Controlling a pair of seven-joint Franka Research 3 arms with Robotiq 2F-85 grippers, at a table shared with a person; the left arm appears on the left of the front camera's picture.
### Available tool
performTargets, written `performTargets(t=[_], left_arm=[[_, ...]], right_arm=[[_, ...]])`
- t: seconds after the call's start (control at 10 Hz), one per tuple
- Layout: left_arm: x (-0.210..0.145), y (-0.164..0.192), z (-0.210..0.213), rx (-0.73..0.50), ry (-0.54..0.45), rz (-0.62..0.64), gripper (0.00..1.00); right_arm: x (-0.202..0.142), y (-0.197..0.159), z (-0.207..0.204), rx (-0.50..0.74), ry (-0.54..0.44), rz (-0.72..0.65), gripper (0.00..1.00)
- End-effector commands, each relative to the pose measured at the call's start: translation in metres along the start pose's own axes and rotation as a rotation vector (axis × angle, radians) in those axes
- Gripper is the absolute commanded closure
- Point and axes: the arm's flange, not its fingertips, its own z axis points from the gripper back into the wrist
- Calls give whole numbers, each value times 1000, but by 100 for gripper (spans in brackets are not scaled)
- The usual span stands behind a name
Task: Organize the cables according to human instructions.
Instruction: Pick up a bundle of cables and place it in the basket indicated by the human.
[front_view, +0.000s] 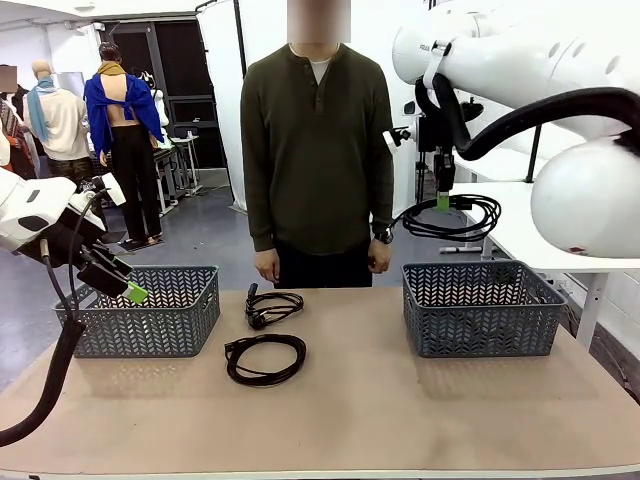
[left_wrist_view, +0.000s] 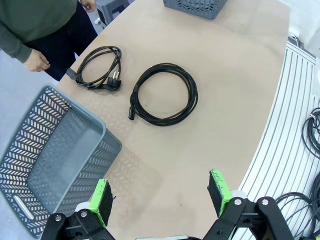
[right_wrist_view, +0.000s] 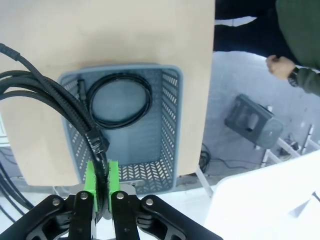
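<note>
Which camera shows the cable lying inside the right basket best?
The right wrist view: it looks straight down into the basket, whole coil in sight. The front view gives the basket's mesh wall, coil hidden behind it; the left wrist view catches a basket corner.

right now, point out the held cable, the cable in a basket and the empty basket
held cable (right_wrist_view: 98, 143): right wrist view, plug
cable in basket (right_wrist_view: 149, 101): right wrist view, loop edge
empty basket (left_wrist_view: 34, 134): left wrist view, side wall
</note>
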Motion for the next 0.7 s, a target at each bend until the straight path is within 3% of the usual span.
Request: performTargets(t=[0.0,0.6], left_arm=[[-2,2,0,-12,-11,0,0],[-2,2,0,-12,-11,0,0]], right_arm=[[-16,38,-37,-31,-49,15,100],[-42,-16,-50,65,24,15,100]])
